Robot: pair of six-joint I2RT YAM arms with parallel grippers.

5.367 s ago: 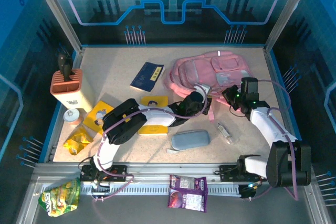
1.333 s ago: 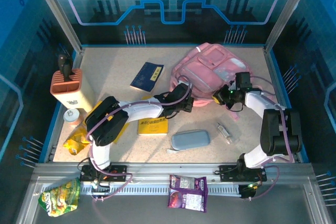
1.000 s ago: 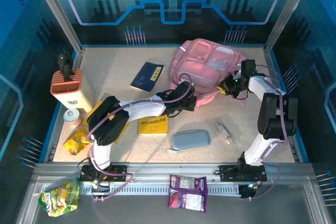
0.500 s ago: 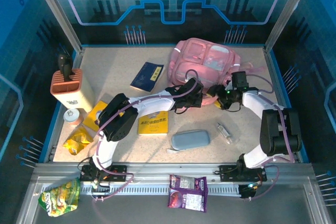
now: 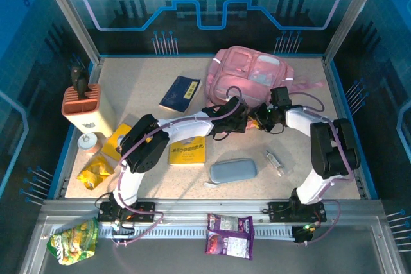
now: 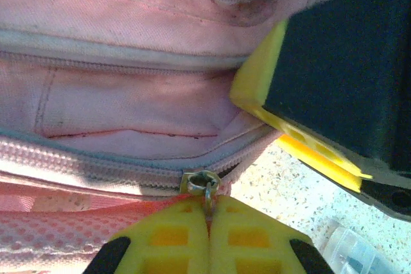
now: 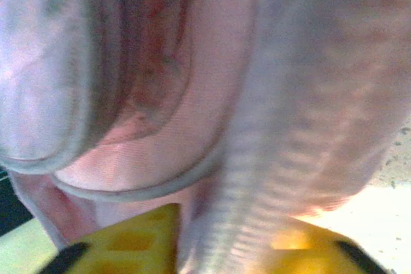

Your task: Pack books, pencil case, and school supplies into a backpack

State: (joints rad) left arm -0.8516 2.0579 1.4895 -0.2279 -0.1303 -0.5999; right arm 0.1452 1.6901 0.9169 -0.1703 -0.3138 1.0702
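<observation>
Along near edge of the backpack [image 5: 253,68], pinching zipper pull [image 6: 205,184] with left gripper [image 6: 209,213], apparently clamping its fabric [image 7: 212,94] with right gripper [image 7: 218,222], for taut unzipping.

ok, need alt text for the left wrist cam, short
The left end effector, yellow fingers shut, pinches the metal zipper pull of the pink backpack, whose zipper runs across the frame. The right end effector, yellow and black, sits against the bag at upper right, above the speckled table.
</observation>
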